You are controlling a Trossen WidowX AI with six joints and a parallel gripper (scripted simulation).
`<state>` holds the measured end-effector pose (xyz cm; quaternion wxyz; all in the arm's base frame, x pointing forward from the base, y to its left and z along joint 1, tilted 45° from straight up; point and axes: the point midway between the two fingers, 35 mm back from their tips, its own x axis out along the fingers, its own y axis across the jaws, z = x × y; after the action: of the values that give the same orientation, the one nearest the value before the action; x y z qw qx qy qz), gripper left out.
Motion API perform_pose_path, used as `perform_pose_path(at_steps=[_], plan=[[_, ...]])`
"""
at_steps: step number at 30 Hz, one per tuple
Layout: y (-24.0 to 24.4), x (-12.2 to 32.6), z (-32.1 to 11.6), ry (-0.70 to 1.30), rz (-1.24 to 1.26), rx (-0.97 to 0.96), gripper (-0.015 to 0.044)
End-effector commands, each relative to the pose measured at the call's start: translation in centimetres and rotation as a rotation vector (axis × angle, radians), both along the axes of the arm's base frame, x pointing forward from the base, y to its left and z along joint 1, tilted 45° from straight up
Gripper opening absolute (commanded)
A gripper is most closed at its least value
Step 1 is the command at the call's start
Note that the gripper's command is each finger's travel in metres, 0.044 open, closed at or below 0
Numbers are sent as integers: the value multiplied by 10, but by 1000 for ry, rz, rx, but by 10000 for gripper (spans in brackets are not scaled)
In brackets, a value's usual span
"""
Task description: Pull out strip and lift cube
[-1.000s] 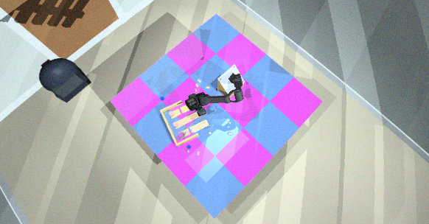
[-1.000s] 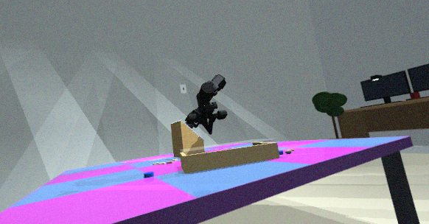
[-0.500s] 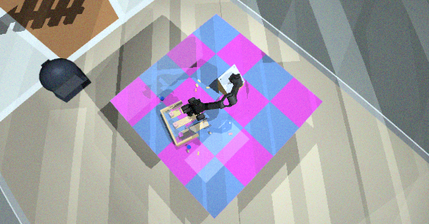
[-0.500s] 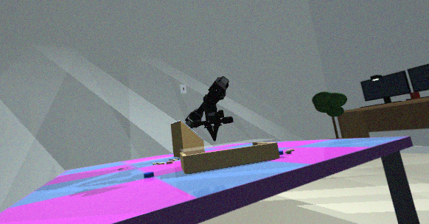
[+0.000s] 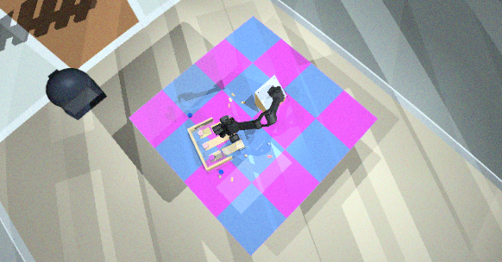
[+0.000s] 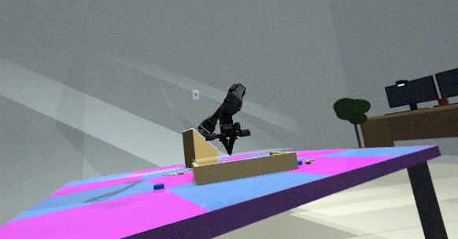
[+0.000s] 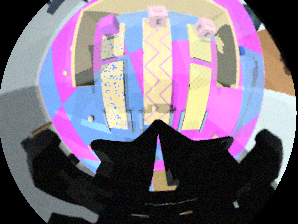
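Observation:
The middle strip [image 7: 157, 75] [image 5: 219, 141], with a zigzag line, looks unbroken; a pale pink cube [image 7: 157, 16] [image 5: 205, 145] with faint marks sits at its far end. The blue-speckled strip [image 7: 115, 95] [image 5: 233, 147] on the left in the wrist view has a gap before its magenta cube [image 7: 109, 24] [image 5: 211, 157]. The yellow strip [image 7: 199, 90] on the right also has a gap before its pink, faintly marked cube [image 7: 205, 27] [image 5: 200, 133]. My gripper [image 7: 157, 121] [image 6: 230, 153] is shut and empty, above the strips, its tips over the middle strip's near end in the wrist view.
A low wooden wall [image 5: 198, 149] [image 6: 244, 169] [image 7: 130, 6] encloses the strips' far ends on three sides. A wooden wedge [image 6: 204, 151] stands by the arm's base. Blue pieces [image 5: 190, 115] [image 6: 158, 186] [image 7: 242, 50] and small pale scraps [image 5: 232, 179] lie around on the table.

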<state>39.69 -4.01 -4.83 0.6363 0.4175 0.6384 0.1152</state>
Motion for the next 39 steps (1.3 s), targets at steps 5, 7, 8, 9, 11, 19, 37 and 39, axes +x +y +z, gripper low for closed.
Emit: perform_pose_path(at_steps=[5, 7, 8, 9, 11, 19, 37, 39], plan=[[13, -1, -14, 16, 3, 8, 0], [15, -1, -16, 16, 3, 8, 0], [16, -1, -17, 16, 3, 8, 0], [17, 0, -19, 16, 3, 9, 0], [19, 0, -21, 16, 3, 9, 0], [29, 1, -30, 16, 3, 10, 0], [35, 1, -36, 16, 3, 11, 0], [35, 1, -36, 16, 3, 11, 0]])
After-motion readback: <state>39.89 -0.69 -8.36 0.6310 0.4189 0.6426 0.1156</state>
